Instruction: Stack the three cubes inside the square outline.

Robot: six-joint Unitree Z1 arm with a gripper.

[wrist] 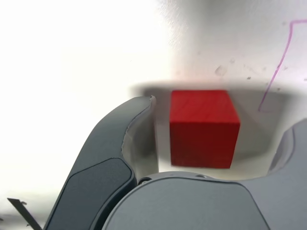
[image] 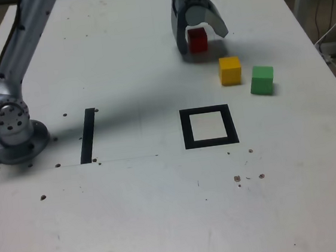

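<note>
The red cube [image: 197, 40] rests on the white table at the back, and my gripper [image: 202, 43] stands over it, open, with one finger on each side. In the wrist view the red cube [wrist: 204, 127] sits between the fingers [wrist: 120, 139] with gaps on both sides, untouched. The yellow cube [image: 230, 70] and the green cube [image: 262, 80] lie side by side toward the exterior view's right. The square outline [image: 208, 126] of black tape lies nearer the camera, with nothing inside it.
A straight black tape strip [image: 88, 135] lies at the exterior view's left, near the arm's base [image: 11, 133]. Small holes dot the table [image: 165, 210]. Cables hang past the table's right edge [image: 332, 30].
</note>
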